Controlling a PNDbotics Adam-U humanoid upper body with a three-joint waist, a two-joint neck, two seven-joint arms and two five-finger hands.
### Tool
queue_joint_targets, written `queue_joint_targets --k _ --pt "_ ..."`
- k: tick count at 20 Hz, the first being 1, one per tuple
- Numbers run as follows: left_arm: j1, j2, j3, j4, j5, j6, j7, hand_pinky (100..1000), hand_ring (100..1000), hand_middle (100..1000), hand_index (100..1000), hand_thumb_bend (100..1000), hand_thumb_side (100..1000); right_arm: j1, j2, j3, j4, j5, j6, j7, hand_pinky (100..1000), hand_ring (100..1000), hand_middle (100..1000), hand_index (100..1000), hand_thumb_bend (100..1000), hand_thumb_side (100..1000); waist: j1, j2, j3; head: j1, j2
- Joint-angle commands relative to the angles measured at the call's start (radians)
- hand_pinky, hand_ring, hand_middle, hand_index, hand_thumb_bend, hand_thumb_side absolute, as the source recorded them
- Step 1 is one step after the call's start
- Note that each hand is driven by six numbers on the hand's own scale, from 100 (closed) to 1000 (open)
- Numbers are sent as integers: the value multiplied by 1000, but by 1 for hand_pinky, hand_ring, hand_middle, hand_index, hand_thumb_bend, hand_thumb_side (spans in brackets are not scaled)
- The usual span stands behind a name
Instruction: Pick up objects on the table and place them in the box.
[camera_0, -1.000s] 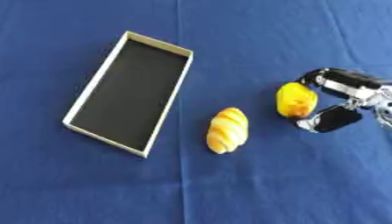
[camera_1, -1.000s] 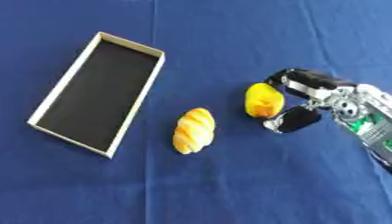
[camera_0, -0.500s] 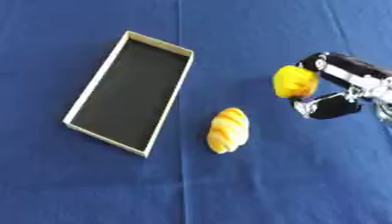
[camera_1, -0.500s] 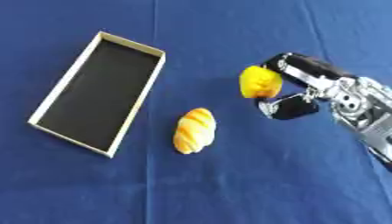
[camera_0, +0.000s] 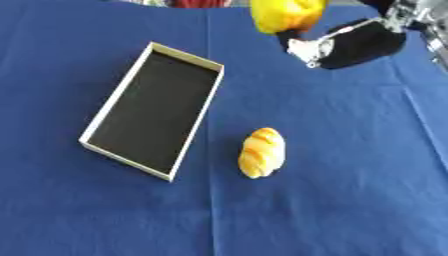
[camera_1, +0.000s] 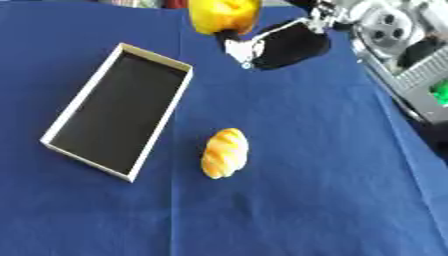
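Note:
My right hand (camera_1: 284, 45) is raised high near the top edge, shut on a yellow rounded object (camera_1: 224, 15). It hangs above the cloth, to the right of the box's far end. The box (camera_0: 103, 125) is a shallow rectangular tray with pale walls and a black floor, lying askew at the left and holding nothing. A golden croissant-shaped pastry (camera_0: 262, 152) lies on the cloth right of the box's near end. The left hand shows in neither view.
A blue cloth (camera_0: 350, 200) covers the whole table. My right forearm (camera_1: 402, 60), silver and black, crosses the upper right corner.
My right hand has lifted the yellow object off the cloth and carried it up and leftward, toward the box's far end. The view has also shifted.

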Motion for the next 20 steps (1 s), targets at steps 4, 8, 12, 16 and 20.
queue_joint_targets --k 4,8,12,16,20 --pt "-37 39 -6 -17 9 -13 -14 873 838 819 854 602 748 -161 213 89 190 31 -45 100 884 792 673 714 100 242 -3 -26 22 -41 14" --pt "-59 37 -12 -17 14 -19 -19 873 838 818 854 603 747 -200 320 140 358 94 -110 119 883 795 682 721 100 251 -12 -22 40 -55 14" --pt "-72 33 -15 -17 19 -20 -23 872 838 817 854 604 748 -203 394 167 504 173 -171 117 881 796 685 725 100 251 -15 -18 54 -63 7" --pt "-76 29 -15 -17 22 -20 -24 872 837 816 853 604 747 -188 452 177 636 257 -227 96 876 805 698 738 129 253 -16 -14 59 -64 4" --pt "-76 25 -14 -17 24 -18 -24 871 837 815 853 604 746 -178 480 179 719 327 -292 82 876 836 739 783 260 283 -16 -10 62 -61 1"
